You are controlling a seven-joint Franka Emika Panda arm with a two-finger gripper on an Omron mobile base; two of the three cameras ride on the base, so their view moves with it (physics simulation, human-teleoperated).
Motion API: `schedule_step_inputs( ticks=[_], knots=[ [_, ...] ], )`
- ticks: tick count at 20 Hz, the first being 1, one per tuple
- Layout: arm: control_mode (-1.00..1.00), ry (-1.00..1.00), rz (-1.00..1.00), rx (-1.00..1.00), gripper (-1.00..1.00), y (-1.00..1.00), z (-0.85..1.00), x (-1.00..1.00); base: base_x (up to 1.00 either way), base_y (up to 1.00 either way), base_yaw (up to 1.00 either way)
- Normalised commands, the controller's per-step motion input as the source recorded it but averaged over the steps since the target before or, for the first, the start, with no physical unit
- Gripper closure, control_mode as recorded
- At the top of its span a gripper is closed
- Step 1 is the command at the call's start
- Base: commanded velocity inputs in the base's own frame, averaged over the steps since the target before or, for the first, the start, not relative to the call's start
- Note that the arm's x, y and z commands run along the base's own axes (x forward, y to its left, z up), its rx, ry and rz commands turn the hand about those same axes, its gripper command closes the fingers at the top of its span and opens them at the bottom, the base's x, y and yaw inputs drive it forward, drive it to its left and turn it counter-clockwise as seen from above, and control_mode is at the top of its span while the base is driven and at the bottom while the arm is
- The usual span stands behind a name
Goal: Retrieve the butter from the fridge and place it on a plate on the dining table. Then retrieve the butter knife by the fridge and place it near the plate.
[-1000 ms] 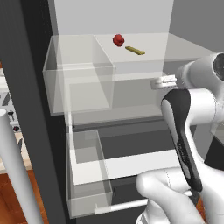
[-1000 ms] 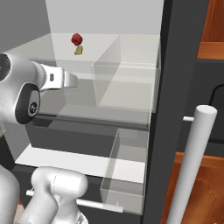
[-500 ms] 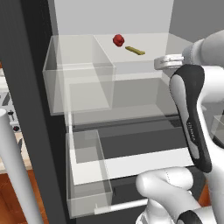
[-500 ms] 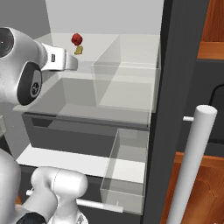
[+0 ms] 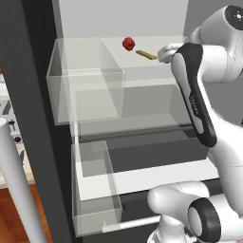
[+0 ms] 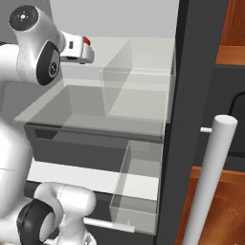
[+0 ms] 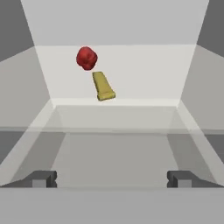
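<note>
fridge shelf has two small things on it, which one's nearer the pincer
The butter, the yellow-olive stick. In the hand view it lies closer to the open pincer than the small round red item, which sits just behind it.

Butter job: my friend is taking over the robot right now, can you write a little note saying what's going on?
Gripper: open, holding nothing, pointed into the open fridge at shelf height.
Butter: lying on the fridge's upper shelf, ahead of the fingertips, not touched. A small round red item sits just behind it; leave that one.
Done: fridge is open and the hand is lined up roughly with the butter.
Left: reach in, grab the butter, carry it to the plate on the dining table, then fetch the butter knife and set it near the plate.
</note>
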Motion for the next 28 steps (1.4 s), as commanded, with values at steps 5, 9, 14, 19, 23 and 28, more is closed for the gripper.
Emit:
schedule_step_inputs(
  ticks=[5,9,14,19,23,28],
  knots=[
    [-1.0,0.0,0.0,0.0,-1.0,0.0,-0.06,0.67,0.0,0.0,0.0],
    [-1.0,0.0,0.06,-0.01,-1.0,0.01,-0.1,0.66,0.0,0.0,0.0],
    [-1.0,0.0,0.08,-0.04,-1.0,0.06,-0.17,0.67,0.0,0.0,0.0],
    [-1.0,0.04,0.02,-0.13,-1.0,0.12,0.0,0.64,0.0,0.0,0.0],
    [-1.0,0.09,0.03,-0.08,-1.0,0.09,-0.14,0.69,0.0,0.0,0.0],
    [-1.0,0.01,0.0,0.0,-1.0,0.01,-0.1,0.67,0.0,0.0,0.0]
  ],
)
